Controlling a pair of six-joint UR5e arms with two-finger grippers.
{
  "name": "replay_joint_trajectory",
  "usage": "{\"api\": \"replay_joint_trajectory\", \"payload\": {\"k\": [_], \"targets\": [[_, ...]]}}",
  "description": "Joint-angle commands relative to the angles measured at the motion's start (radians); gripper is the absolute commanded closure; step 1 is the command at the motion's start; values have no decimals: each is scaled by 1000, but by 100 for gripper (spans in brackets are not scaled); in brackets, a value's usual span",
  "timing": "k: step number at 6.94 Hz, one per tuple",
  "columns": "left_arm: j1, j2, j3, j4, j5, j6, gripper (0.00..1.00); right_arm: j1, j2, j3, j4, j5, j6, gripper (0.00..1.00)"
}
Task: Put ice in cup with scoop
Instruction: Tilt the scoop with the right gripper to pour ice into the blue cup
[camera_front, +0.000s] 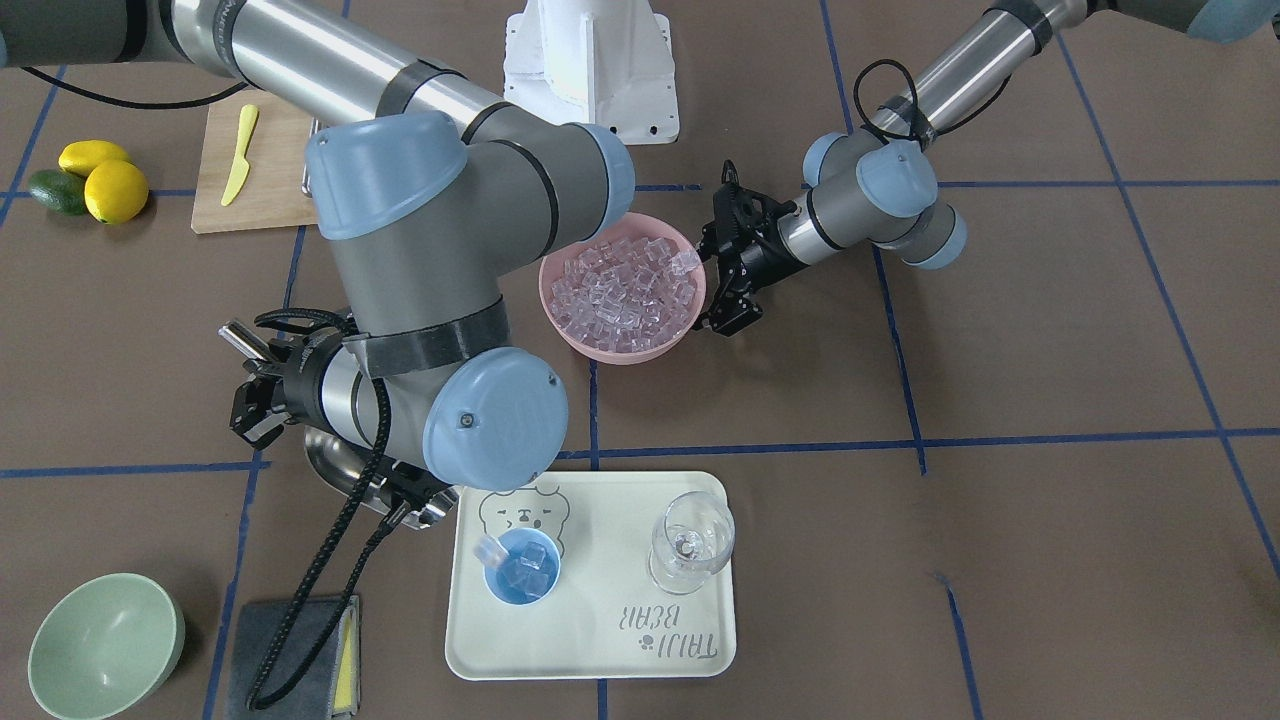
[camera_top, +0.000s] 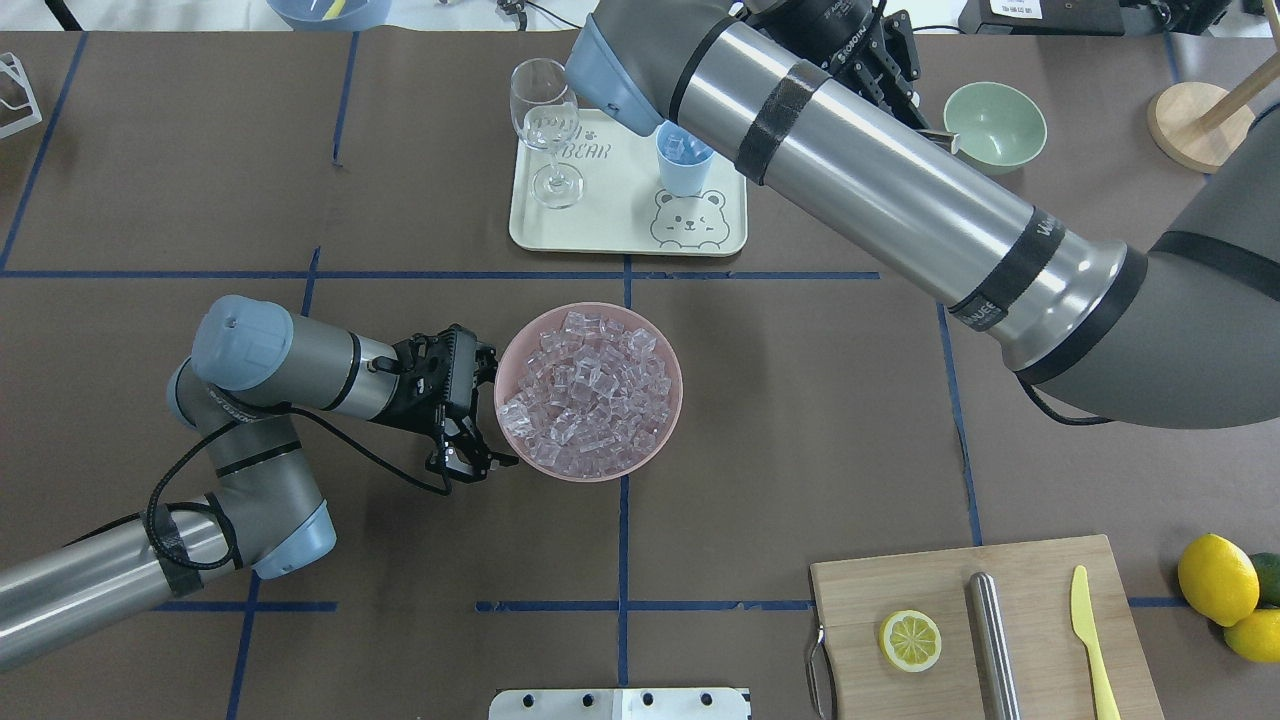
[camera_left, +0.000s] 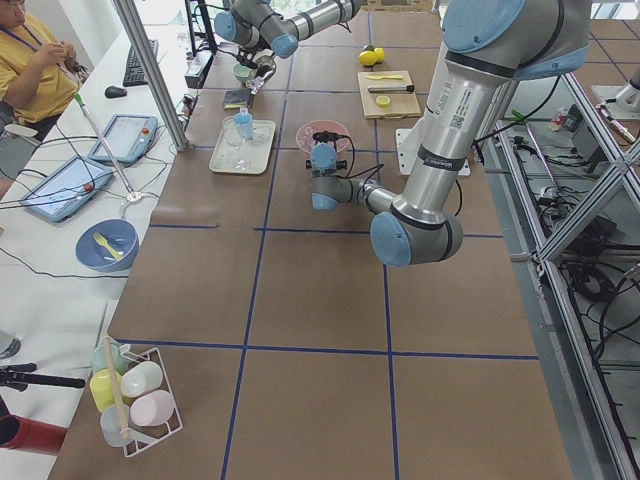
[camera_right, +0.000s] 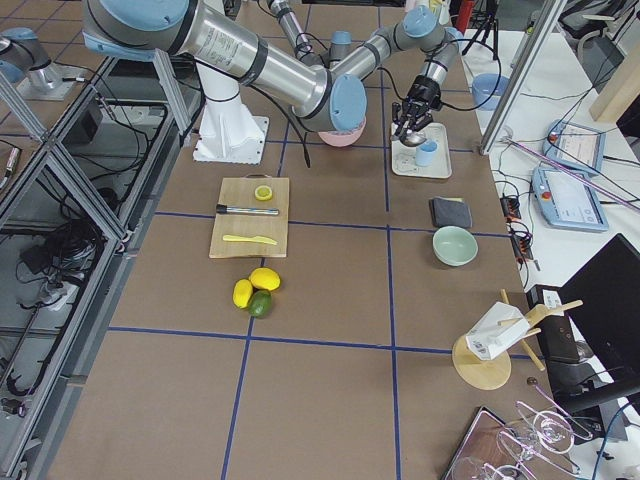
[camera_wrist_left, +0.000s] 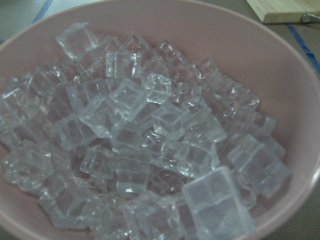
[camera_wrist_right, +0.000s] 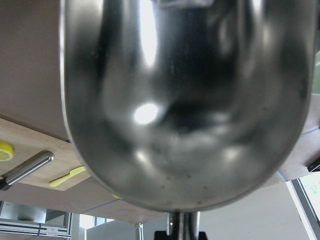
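Our right pincer (camera_front: 262, 397) grips the scoop (camera_wrist_right: 185, 100) near the cup (camera_top: 684, 172), which has some ice (camera_wrist_left: 130, 100) inside. Our left pincer (camera_top: 485, 408) is spread wide beside the pink bowl (camera_front: 620, 350).

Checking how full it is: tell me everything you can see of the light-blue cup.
The cup is small, round, light blue, plastic-looking, with no handle. It stands upright on the cream tray, next to the printed bear face, apart from the wine glass. Several clear ice cubes sit inside, one perched at the rim. Nothing else touches it.
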Motion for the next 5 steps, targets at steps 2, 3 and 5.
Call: {"api": "replay_joint_trajectory", "payload": {"k": [2,3,5], "targets": [[0,1,2,0,0,0,0,3,7,1,-7,-10,-20,100],[0,1,2,0,0,0,0,3,7,1,-6,-9,-20,100],[-2,1,2,0,0,0,0,3,6,7,-6,-6,-20,100]]}}
